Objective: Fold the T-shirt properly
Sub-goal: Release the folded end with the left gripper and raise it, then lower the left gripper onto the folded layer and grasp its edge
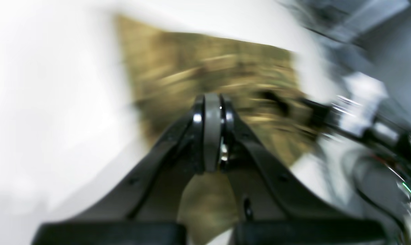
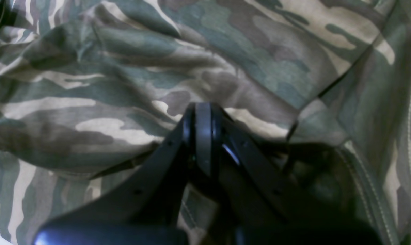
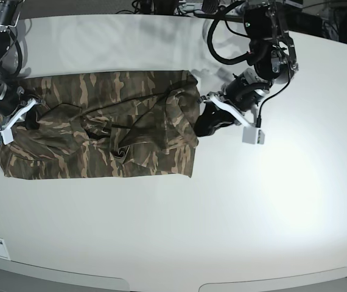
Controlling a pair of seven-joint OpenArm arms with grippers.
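Camouflage cloth fills most of what I see: the T-shirt (image 3: 100, 125) lies spread on the white desk (image 3: 252, 207) toward the left side of the base view, rumpled through its middle with folds and creases; my right gripper (image 3: 28, 120) sits at the shirt's far left edge, low over the fabric, and in its wrist view its jaws are pressed together with no gap, though I cannot tell whether any cloth is pinched between them; my left gripper (image 3: 203, 125) sits at the shirt's right edge, just beside the cloth, jaws likewise closed tight in its own wrist view, which is heavily blurred; there the shirt shows only as a smeared tan patch beyond the fingertips
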